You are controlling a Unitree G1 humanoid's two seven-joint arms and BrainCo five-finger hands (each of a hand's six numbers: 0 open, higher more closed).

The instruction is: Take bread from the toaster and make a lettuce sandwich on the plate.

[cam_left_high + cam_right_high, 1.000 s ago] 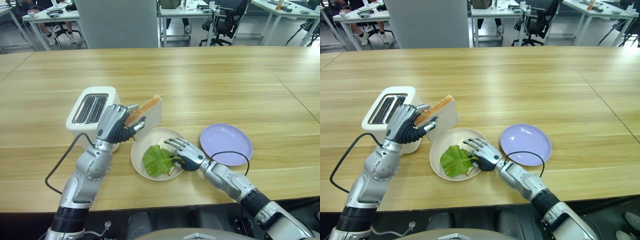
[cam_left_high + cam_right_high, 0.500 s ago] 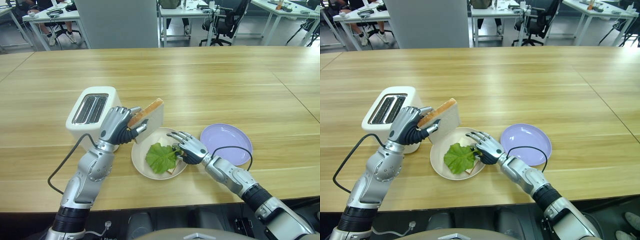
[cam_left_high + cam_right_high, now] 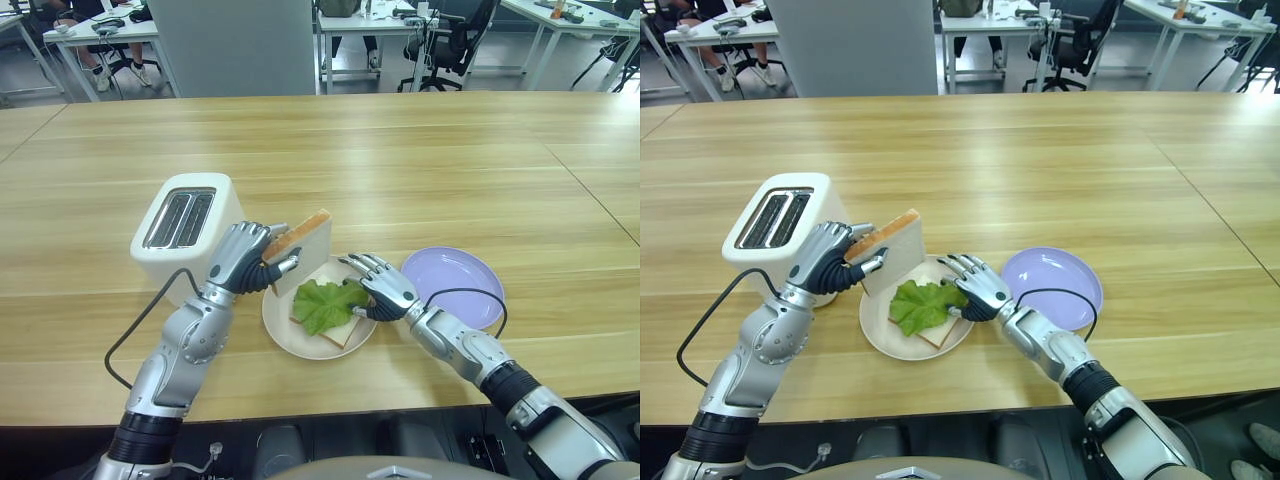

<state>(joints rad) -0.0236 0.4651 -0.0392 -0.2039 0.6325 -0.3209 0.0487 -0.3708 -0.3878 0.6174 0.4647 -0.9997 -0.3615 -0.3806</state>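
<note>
1. Gripping a slice of bread point(image 3: 305, 248) at its crust end, the left hand point(image 3: 243, 268) has its fingers closed on it. The slice stands on edge, tilted, over the left rim of the cream plate point(image 3: 280, 327). Contact between slice and rim cannot be determined.
2. The toaster point(image 3: 182, 236) stands on the bench point(image 3: 400, 160) just left of the left hand, slots facing up. Its power cord point(image 3: 130, 325) loops toward the near bench edge.
3. The right hand point(image 3: 388, 290) sits at the plate's right rim, fingers open at the right edge of the lettuce leaf point(image 3: 322, 303).
4. The leaf lies across a second bread slice point(image 3: 338, 332) that rests flat in the cream plate.
5. A purple plate point(image 3: 462, 280) sits just right of the cream plate, beyond the right forearm. A black cable point(image 3: 470, 294) arcs over its near rim.
6. A wide span of bench surface extends from the toaster and plates to the far edge and to the right. The near edge runs close below the cream plate.
</note>
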